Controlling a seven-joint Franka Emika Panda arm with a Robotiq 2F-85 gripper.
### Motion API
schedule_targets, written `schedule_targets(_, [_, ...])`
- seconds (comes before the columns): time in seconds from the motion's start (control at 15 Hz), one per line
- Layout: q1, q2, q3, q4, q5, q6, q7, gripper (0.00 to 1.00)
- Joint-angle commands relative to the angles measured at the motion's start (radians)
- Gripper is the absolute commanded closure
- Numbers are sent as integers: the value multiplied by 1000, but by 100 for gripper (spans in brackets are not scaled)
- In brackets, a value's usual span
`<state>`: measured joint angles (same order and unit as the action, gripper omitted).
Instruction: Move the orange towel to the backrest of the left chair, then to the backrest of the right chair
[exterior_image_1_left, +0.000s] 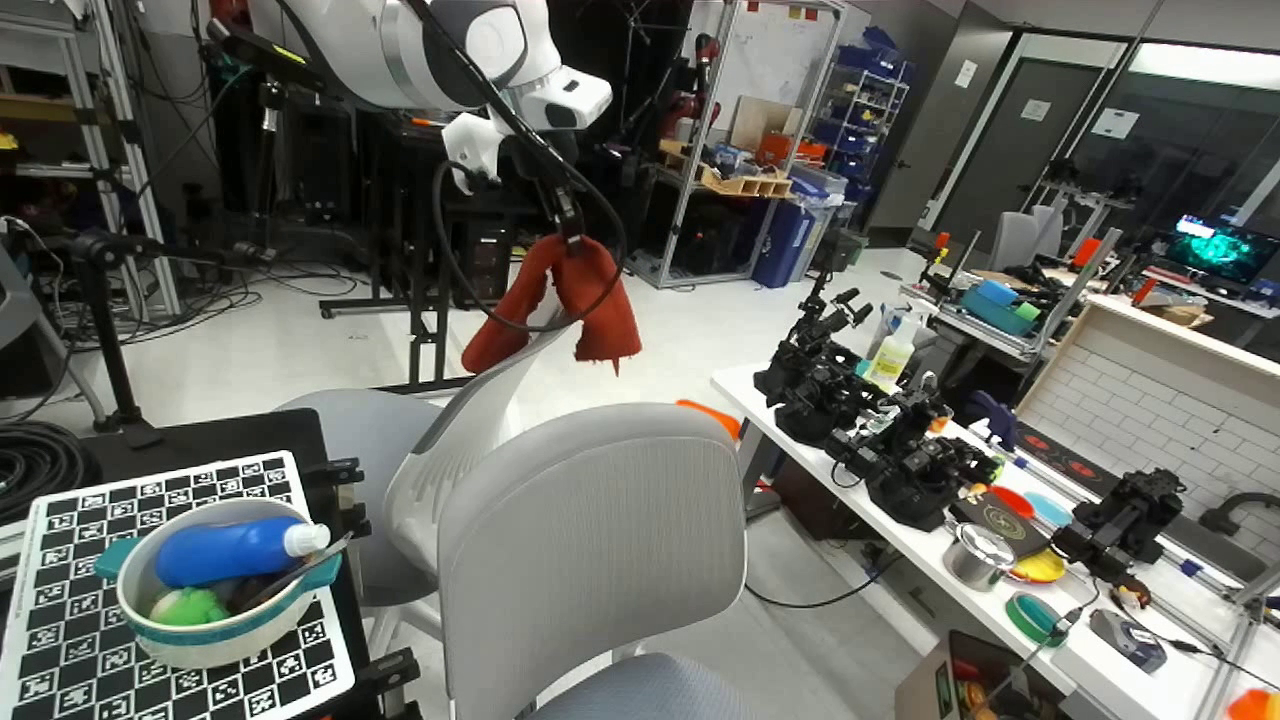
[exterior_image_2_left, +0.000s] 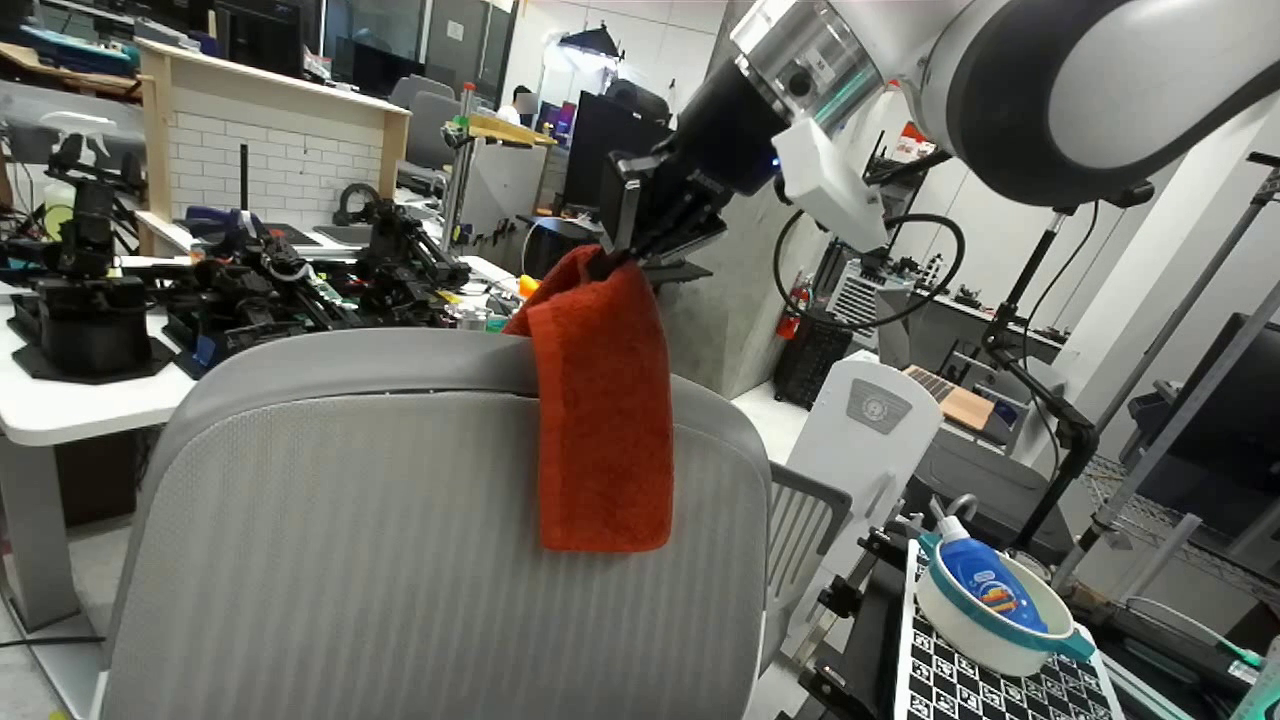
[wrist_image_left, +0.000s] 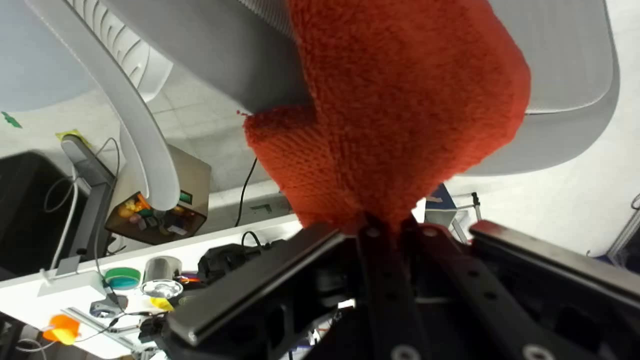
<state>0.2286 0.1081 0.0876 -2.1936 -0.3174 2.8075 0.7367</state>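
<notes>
Clutter surrounds the work: in an exterior view we see a grey chair (exterior_image_1_left: 590, 510) standing in front of part of a second grey chair (exterior_image_1_left: 465, 440), while a black cable (exterior_image_1_left: 438, 215) loops across the orange towel (exterior_image_1_left: 603, 310). To one side, a white worktable (exterior_image_1_left: 745, 390) carries small black robot arms (exterior_image_1_left: 900, 490) and a steel pot (exterior_image_1_left: 978, 556); to the other, a white-and-teal pot (exterior_image_1_left: 205, 655) with a blue bottle (exterior_image_1_left: 225, 552) leaning in it sits on a black-and-white marker board (exterior_image_1_left: 65, 600). The gripper (wrist_image_left: 392, 225) has its fingers (wrist_image_left: 385, 280) clamped on the bunched top of the towel, which straddles the upper edge of the second grey chair's backrest (exterior_image_2_left: 400, 540), a flap (exterior_image_2_left: 605, 440) on each side. In an exterior view we get one flap at full length down to its hem; the wrist view lets us look down into a box (wrist_image_left: 192, 171) of colourful things by the worktable, which an exterior view cuts off at its lower border. A lit monitor (exterior_image_1_left: 1225, 248) and, far back, a partly hidden person (exterior_image_2_left: 520, 103) each appear in an exterior view. The blue bottle's front label (exterior_image_2_left: 1000, 598), with a multicoloured mark, faces us in an exterior view, its lettering too small to read, as are the round emblem (exterior_image_2_left: 875, 408) on a white panel (exterior_image_2_left: 850, 470) and the door notices (exterior_image_1_left: 1035, 109).
</notes>
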Motion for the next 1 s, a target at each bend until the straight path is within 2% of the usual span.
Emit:
schedule_targets(0.0, [-30, 7, -28, 38, -29, 59, -53, 98])
schedule_targets(0.4, [-88, 57, -15, 158, 83, 33, -191, 98])
schedule_targets(0.93, [-76, 119, 27, 204, 154, 15, -225, 98])
